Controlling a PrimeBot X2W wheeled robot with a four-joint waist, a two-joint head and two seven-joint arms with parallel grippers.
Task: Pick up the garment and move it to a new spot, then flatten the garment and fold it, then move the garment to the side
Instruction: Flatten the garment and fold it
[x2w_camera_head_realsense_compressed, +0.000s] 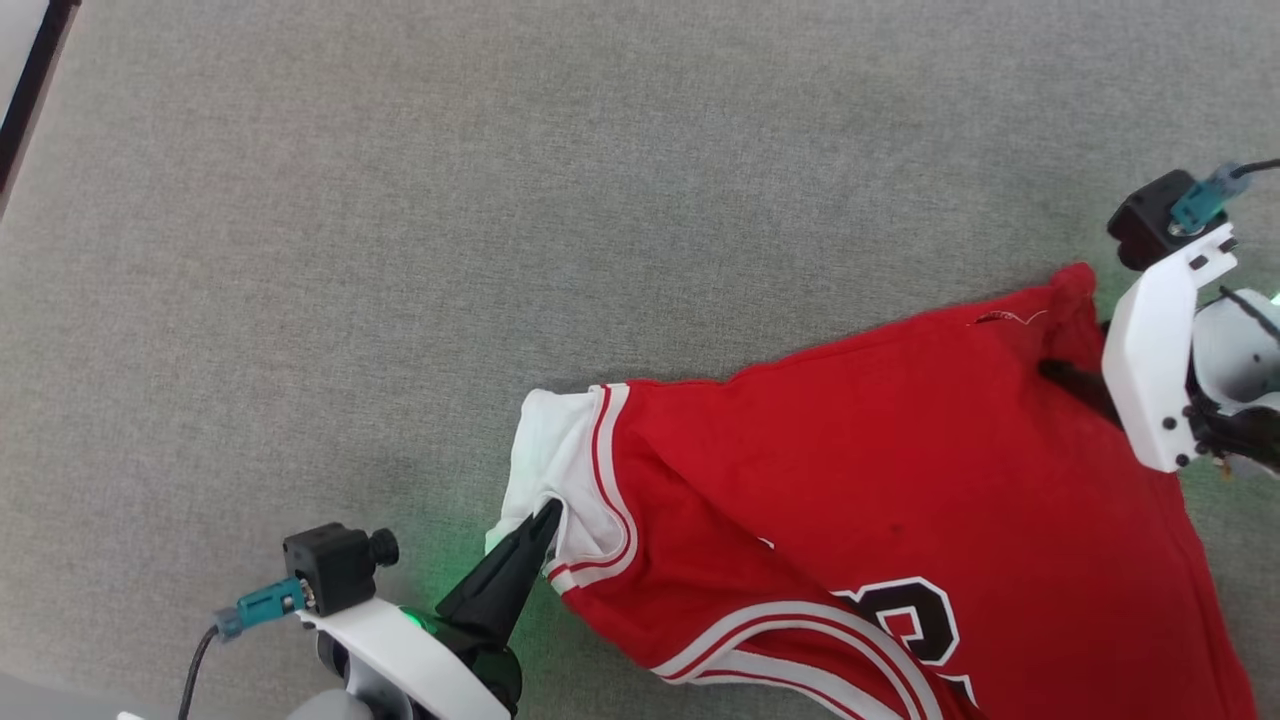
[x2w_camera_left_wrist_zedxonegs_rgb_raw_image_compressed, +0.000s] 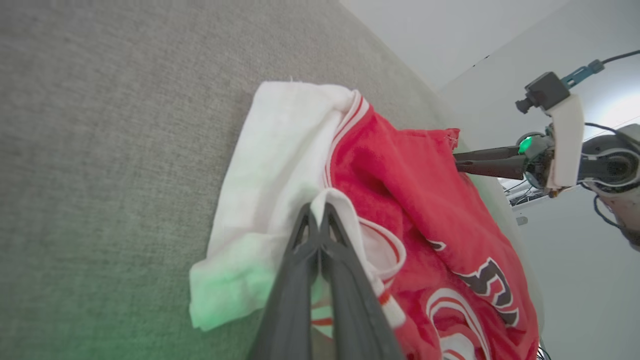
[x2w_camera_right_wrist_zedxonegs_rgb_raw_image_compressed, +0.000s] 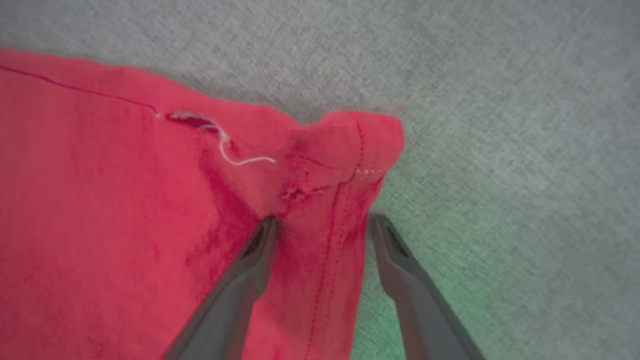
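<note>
The red garment (x2w_camera_head_realsense_compressed: 900, 450) lies spread on the grey surface, lettering up, running off the bottom right of the head view. Its white sleeve (x2w_camera_head_realsense_compressed: 555, 460) points left. My left gripper (x2w_camera_head_realsense_compressed: 548, 515) is shut on a fold of that sleeve beside the striped trim; in the left wrist view the fingers (x2w_camera_left_wrist_zedxonegs_rgb_raw_image_compressed: 305, 235) pinch the white cloth together. My right gripper (x2w_camera_right_wrist_zedxonegs_rgb_raw_image_compressed: 322, 222) is open, its two fingers straddling the raised hem corner (x2w_camera_right_wrist_zedxonegs_rgb_raw_image_compressed: 350, 145) of the garment (x2w_camera_right_wrist_zedxonegs_rgb_raw_image_compressed: 125, 200). In the head view a white bracket hides most of that gripper (x2w_camera_head_realsense_compressed: 1060, 375).
A grey fabric surface (x2w_camera_head_realsense_compressed: 500, 200) stretches far to the left and back. A dark edge (x2w_camera_head_realsense_compressed: 30, 90) runs along the top left corner. A loose white thread (x2w_camera_right_wrist_zedxonegs_rgb_raw_image_compressed: 245, 160) hangs by a small tear near the hem. White walls (x2w_camera_left_wrist_zedxonegs_rgb_raw_image_compressed: 425, 30) stand beyond the surface.
</note>
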